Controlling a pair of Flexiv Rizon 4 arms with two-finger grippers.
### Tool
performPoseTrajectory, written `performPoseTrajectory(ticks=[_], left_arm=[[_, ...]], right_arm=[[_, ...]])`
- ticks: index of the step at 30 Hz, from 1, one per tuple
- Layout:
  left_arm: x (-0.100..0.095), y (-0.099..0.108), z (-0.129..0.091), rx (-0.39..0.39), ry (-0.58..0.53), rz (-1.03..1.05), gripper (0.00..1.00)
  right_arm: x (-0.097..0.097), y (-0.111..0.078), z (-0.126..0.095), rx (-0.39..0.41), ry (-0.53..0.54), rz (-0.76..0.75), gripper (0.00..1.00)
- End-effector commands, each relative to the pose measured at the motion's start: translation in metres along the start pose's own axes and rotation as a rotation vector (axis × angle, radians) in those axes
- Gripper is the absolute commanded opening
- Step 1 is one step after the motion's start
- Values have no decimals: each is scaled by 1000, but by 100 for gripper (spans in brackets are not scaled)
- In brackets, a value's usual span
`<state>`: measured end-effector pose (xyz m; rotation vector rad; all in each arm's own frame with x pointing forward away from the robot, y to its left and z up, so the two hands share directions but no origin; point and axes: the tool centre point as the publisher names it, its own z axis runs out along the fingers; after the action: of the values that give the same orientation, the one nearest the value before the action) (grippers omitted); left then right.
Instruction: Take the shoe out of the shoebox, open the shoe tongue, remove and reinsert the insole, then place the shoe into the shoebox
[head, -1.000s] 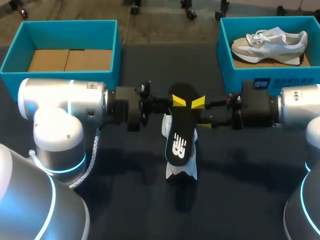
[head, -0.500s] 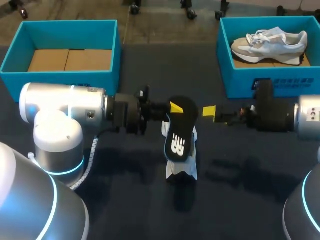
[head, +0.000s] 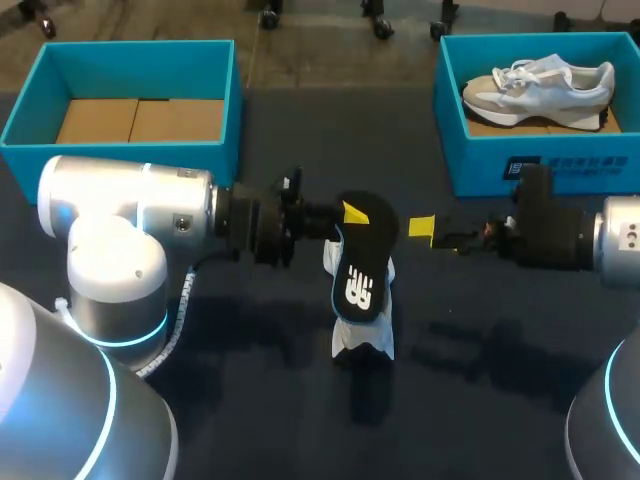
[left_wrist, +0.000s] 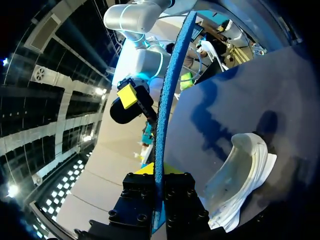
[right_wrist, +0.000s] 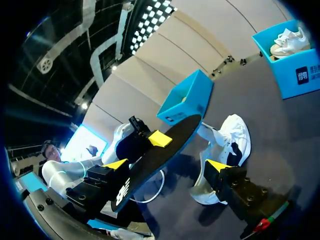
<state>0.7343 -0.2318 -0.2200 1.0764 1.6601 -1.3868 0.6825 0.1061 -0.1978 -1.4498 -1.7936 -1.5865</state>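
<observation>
Left end effector (left_wrist: 158, 176) pinching insole (head: 358, 268), blue edge in wrist view, right end effector (right_wrist: 167, 165) spread

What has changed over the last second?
The right gripper let go of the insole and drew back to the right, open. The left gripper still holds the insole above the shoe on the table; the boxed shoe stayed put.

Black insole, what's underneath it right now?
The white shoe stands on the dark table beneath the black insole, which the left gripper holds. In the head view the black insole hides the shoe's opening; only its near end and edges show.
</observation>
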Motion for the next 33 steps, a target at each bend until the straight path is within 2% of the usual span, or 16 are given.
performPoseTrajectory(ticks=[1, 8, 12, 13, 14, 19, 24, 25, 29, 30, 32, 33], left_arm=[[0, -1, 0, -2, 2, 0, 0], [0, -1, 0, -2, 2, 0, 0], [-3, -1, -4, 10, -5, -51, 0], [-4, 0, -5, 6, -3, -69, 0], [-3, -1, -8, 17, -3, -112, 0], [-6, -7, -16, 67, -34, -224, 0], [-6, -17, -22, 144, -53, -345, 0], [-7, -22, -24, 159, -60, -359, 0], [-10, -36, -30, 213, -72, -446, 0], [-11, -38, -30, 222, -70, -461, 0], [-11, -47, -33, 219, -63, -468, 0], [-12, -52, -34, 241, -64, -505, 0]], right_arm=[[1, -1, 0, 0, -4, 1, 100], [1, -1, 0, 0, -4, 1, 100], [7, 9, -8, 40, -20, -250, 100], [9, 12, -10, 84, -11, -325, 100], [10, 14, -12, 71, -9, -382, 100], [11, 18, -19, 176, -3, -652, 100], [9, 14, -18, 291, 20, -850, 100], [9, 13, -19, 292, 18, -866, 100], [11, 9, -14, 416, 93, -983, 100], [12, 9, -14, 437, 73, -989, 100], [14, 8, -10, 490, 100, -1019, 100], [13, 7, -9, 546, 77, -988, 100]])
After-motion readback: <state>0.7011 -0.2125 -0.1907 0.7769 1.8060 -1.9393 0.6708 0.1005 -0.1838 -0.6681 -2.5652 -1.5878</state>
